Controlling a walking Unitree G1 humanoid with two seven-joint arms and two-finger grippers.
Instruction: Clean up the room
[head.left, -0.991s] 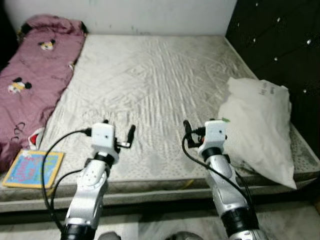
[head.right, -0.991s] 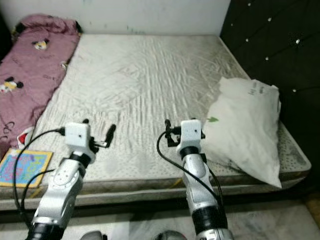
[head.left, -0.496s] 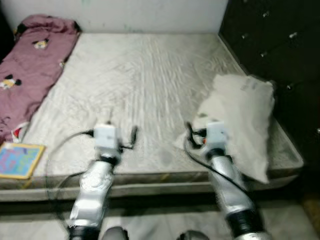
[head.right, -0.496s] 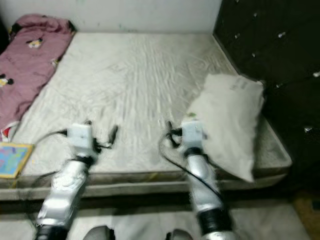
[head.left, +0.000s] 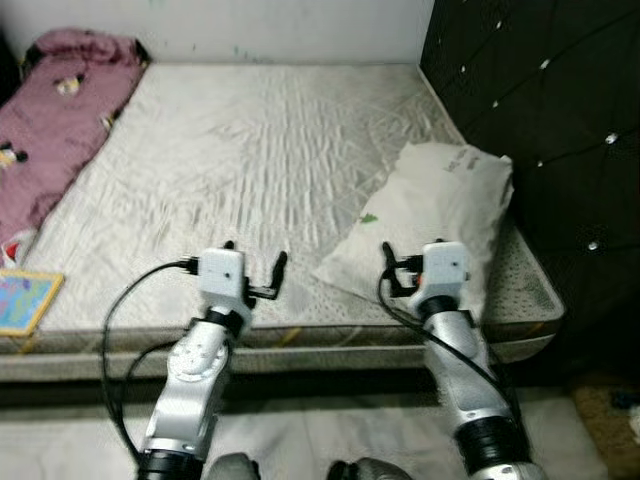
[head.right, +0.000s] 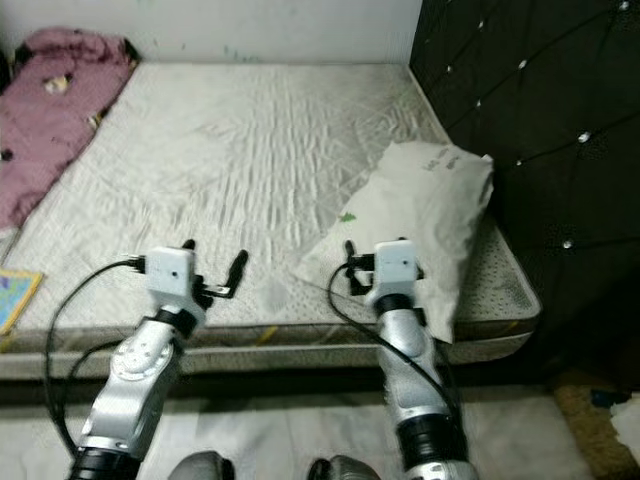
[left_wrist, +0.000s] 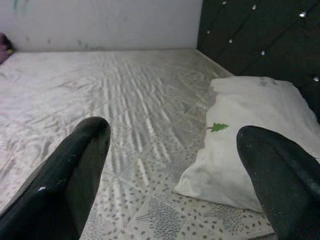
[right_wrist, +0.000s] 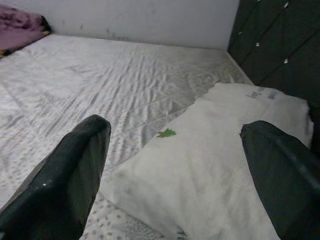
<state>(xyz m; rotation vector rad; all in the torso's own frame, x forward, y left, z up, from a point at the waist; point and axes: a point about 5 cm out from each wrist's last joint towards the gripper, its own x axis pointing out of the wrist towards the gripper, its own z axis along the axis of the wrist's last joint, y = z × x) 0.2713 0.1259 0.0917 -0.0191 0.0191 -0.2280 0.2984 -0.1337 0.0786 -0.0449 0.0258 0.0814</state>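
At the foot of the bed: both claws raised, spread, holding nothing.

Head views: bed (head.left: 250, 150) with bare quilted grey mattress; white pillow (head.left: 440, 215) lies at its right side against the black tufted headboard (head.left: 540, 120). Pink blanket (head.left: 50, 110) bunched along the far left edge; colourful book (head.left: 25, 300) on the near left corner. Left claw (head.left: 255, 262) over the near mattress edge; right claw (head.left: 398, 268) just before the pillow's near corner.
Left wrist view: left claw's fingers (left_wrist: 70, 180) wide apart, mattress between them, pillow (left_wrist: 250, 135) with small green mark ahead to one side.
Right wrist view: right claw's fingers (right_wrist: 65, 180) wide apart, pillow (right_wrist: 200, 170) between them, close ahead.
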